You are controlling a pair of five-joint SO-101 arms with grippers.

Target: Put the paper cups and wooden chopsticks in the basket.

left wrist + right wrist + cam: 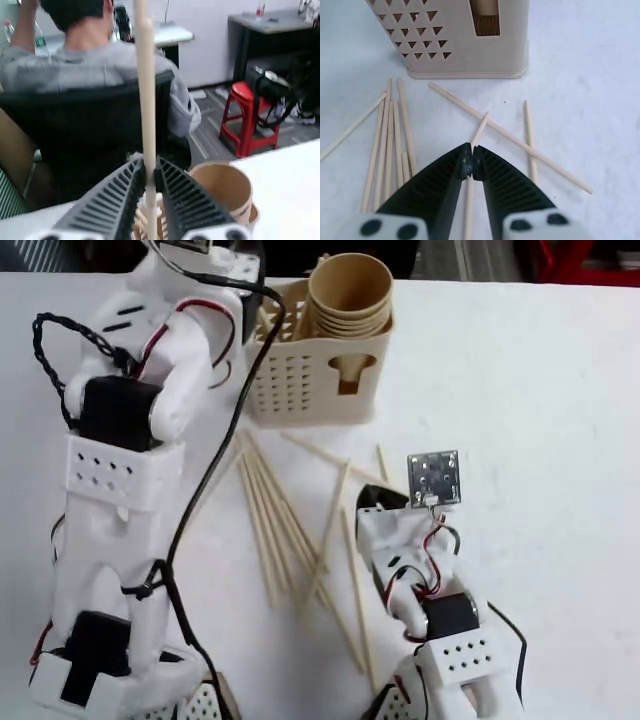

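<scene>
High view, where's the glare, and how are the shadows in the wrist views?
High view: the metal plate looks dark grey; the table is washed out bright by the chopsticks. Right wrist view: only faint, soft shadows beside the chopsticks and under the basket. Left wrist view: no glare on the held chopstick or cups.

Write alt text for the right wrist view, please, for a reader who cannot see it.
The right tool, tips together, sits over one wooden chopstick on a white table. More chopsticks lie scattered around it, with the beige basket just beyond.
</scene>
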